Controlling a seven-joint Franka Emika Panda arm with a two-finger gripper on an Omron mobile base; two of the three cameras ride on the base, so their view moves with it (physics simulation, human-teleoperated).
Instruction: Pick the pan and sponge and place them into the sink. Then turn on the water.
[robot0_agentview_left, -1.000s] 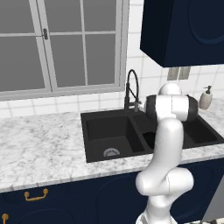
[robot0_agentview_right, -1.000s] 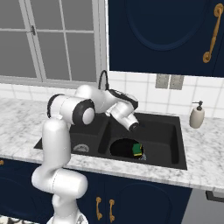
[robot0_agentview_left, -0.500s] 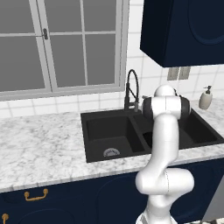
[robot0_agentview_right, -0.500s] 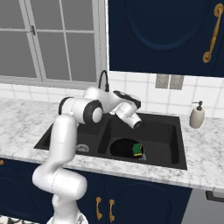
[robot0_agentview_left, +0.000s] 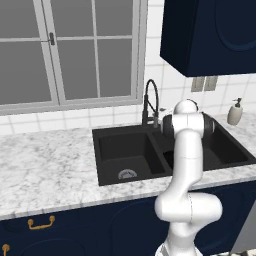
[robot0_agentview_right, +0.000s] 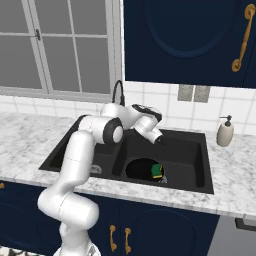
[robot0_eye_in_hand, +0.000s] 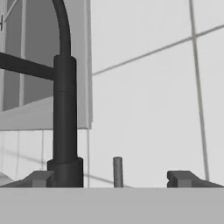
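White arm (robot0_agentview_left: 186, 165), glossy rounded links, fat bulbous base segment. Dark grey/black bands at the joints: one at the elbow joint (robot0_agentview_right: 116, 134), another at the wrist (robot0_agentview_right: 145, 109). Gripper (robot0_agentview_right: 161, 141) is dark at the end of a white hand. Finger tips (robot0_eye_in_hand: 183, 177) are small dark grey blocks with square ends. No cables or markings visible.

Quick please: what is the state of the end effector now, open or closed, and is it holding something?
End effector: open, holding nothing; its fingertips stand wide apart before the faucet.

no readable text, labels or numbers (nothing legible anywhere)
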